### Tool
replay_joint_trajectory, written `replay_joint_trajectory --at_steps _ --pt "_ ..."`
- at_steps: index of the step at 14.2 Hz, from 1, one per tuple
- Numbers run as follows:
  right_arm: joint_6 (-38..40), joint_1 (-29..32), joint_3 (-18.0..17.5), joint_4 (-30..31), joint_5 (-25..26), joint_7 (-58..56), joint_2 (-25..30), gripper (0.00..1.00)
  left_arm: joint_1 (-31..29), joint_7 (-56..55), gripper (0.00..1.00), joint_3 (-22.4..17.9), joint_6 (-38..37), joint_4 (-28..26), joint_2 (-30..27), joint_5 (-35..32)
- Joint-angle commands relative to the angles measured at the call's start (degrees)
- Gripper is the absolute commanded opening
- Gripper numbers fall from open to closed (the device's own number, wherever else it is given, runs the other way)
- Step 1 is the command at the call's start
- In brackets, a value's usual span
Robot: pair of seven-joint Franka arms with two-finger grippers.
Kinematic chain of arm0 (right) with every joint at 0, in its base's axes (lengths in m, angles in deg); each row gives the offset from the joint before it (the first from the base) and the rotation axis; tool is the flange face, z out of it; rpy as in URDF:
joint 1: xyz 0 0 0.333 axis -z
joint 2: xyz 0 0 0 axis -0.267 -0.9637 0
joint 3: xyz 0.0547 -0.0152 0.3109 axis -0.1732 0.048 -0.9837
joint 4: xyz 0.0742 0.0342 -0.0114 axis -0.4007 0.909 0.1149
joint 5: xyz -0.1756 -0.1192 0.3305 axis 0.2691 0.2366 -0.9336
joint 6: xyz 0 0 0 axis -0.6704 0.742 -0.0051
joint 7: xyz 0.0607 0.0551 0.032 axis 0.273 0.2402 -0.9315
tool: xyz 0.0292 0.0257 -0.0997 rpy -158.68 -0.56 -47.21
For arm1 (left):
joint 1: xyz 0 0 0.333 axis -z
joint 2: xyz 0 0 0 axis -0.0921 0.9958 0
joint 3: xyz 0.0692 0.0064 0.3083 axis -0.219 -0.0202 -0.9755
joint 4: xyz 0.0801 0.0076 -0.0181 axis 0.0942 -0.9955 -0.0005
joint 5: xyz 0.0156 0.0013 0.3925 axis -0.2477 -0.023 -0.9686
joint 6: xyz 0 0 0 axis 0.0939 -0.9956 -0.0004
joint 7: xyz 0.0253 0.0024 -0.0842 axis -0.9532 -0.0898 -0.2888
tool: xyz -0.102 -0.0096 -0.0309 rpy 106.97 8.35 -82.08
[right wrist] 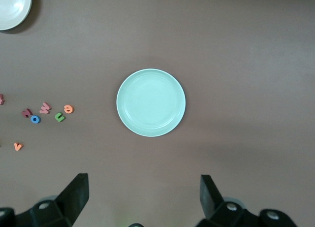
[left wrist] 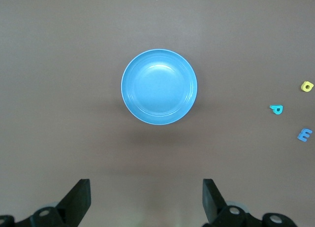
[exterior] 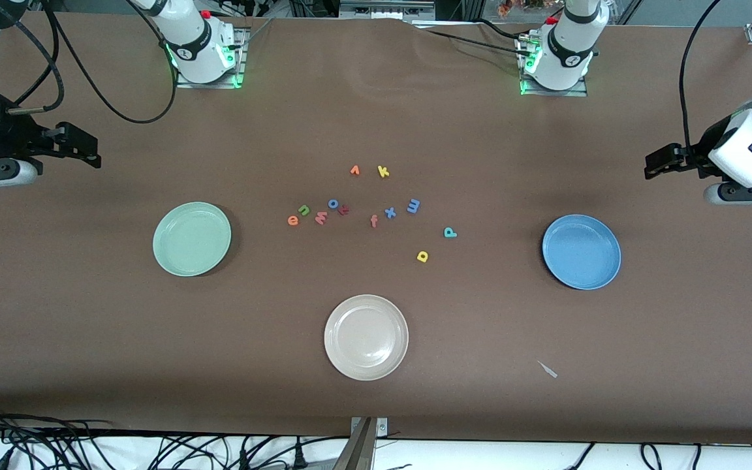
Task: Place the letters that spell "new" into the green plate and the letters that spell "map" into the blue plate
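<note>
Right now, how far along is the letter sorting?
Nothing is done: the green plate and blue plate hold no letters. Nothing is in hand; the left gripper and right gripper hover open. All the letters remain on the table, including the orange e and teal p.

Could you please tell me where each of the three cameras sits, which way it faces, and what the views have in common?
Front view: high across the table, facing the arms' bases; shows all three plates, the letters, the left pincer and the right pincer, both open.
Left wrist view: on the left arm, looking down on the blue plate; its open fingers show.
Right wrist view: on the right arm, looking down on the green plate; its open fingers show.
Shared: each wrist view's plate also shows in the front view.
</note>
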Motion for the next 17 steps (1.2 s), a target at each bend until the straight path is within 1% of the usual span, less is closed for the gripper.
replay_joint_trajectory --at_steps 1,17 --pt "-0.3 0.0 -0.3 0.5 0.8 0.1 0.4 1.00 0.1 1.0 1.00 0.0 -0.8 0.4 -0.1 -1.0" --pt "-0.2 -0.1 -0.3 0.8 0.8 0.1 0.6 1.00 0.1 1.0 1.00 0.0 -1.5 0.5 -0.1 -1.0"
